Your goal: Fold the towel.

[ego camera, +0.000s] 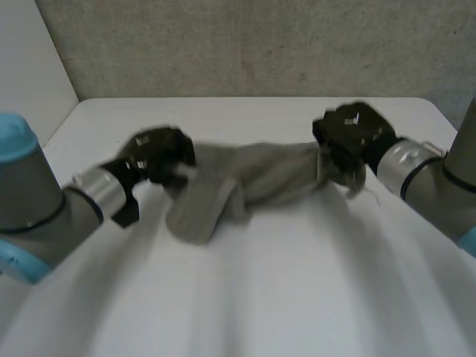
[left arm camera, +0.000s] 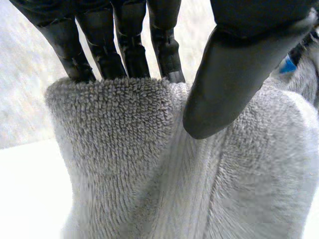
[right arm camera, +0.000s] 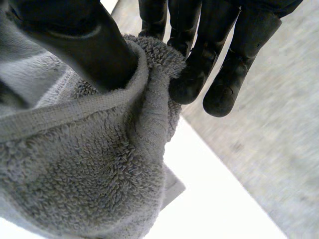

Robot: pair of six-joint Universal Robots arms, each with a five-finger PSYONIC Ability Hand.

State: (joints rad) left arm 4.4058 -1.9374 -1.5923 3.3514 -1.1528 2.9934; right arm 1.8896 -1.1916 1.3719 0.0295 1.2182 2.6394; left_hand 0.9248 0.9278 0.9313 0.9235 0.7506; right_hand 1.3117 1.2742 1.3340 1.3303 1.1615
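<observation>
Towel [ego camera: 245, 178], grey terry, stretched bunched between the two hands over the white table [ego camera: 312, 290]. The left hand [ego camera: 160, 155] held one end, the cloth pinched between its fingers [left arm camera: 127, 50] and thumb. The right hand [ego camera: 349, 134] clamped the other end, thumb on the hem and fingers [right arm camera: 192, 74] behind it. A loose fold sagged just beside the left hand toward the table

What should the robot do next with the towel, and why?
The left robot hand and the right robot hand each pinch one end of the grey towel, which sags in a bunched, wrinkled heap between them. So my guess is that the hands should move a little apart to pull it flat, because a crumpled towel won't fold neatly.
</observation>
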